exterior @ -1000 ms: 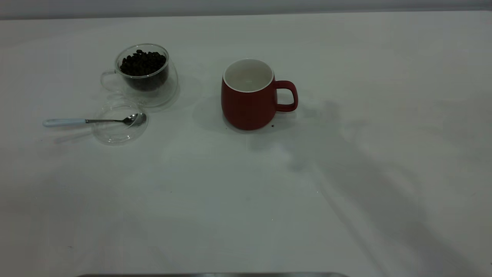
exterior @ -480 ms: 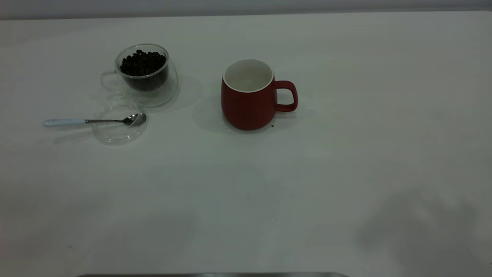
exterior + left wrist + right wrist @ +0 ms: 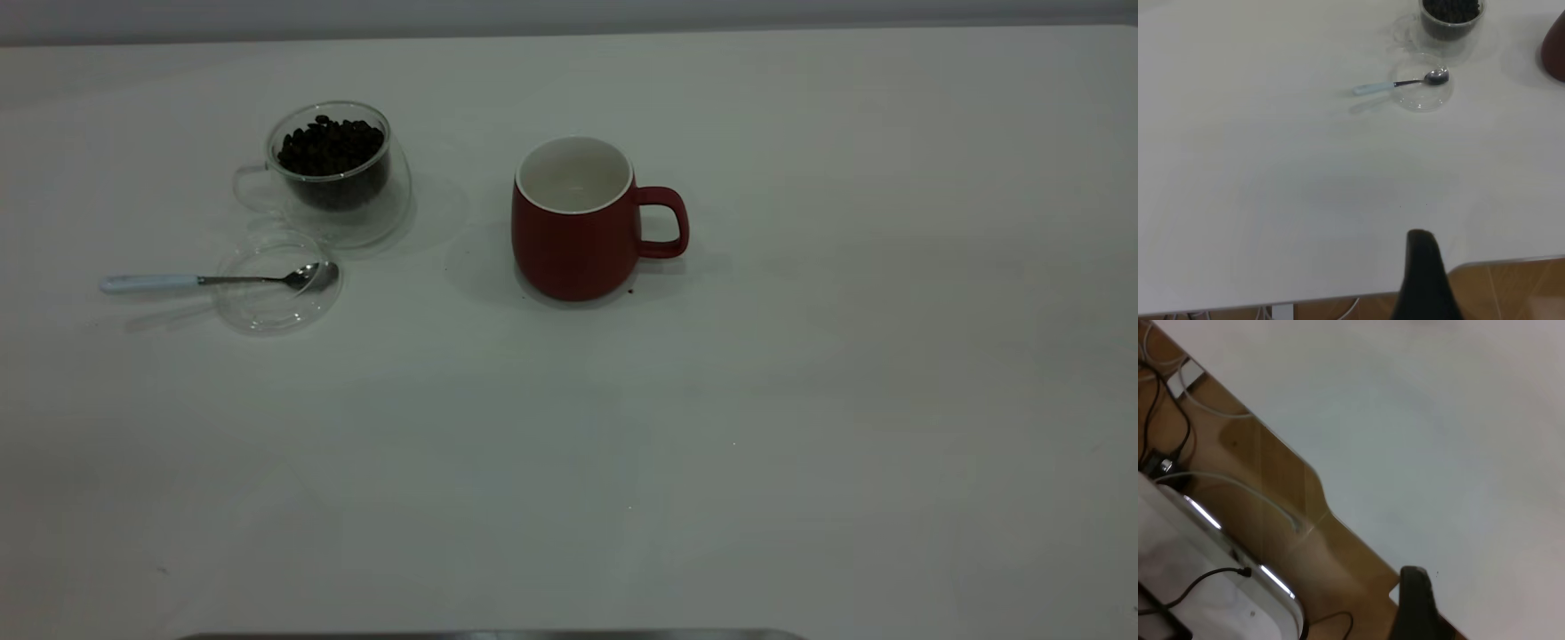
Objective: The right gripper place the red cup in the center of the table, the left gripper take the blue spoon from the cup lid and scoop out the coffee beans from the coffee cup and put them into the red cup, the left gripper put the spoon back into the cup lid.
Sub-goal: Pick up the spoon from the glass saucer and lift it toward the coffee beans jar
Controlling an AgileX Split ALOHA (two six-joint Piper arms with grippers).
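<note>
Both grippers sit off the exterior view. On my left wrist feed I see only one dark finger [image 3: 1423,280] of the left gripper, over the table's [image 3: 800,400] edge, so I cannot tell how wide it is spread; the same goes for the right gripper's finger [image 3: 1417,603].

From table centre, I have the red cup [image 3: 573,222] upright toward 12 o'clock, handle to 3 o'clock. At 10 o'clock stands the coffee cup [image 3: 331,173] holding coffee beans [image 3: 331,145]. Just beside it, I see the cup lid [image 3: 277,283] cradling the blue spoon's [image 3: 209,281] bowl, handle pointing to 9 o'clock.
</note>
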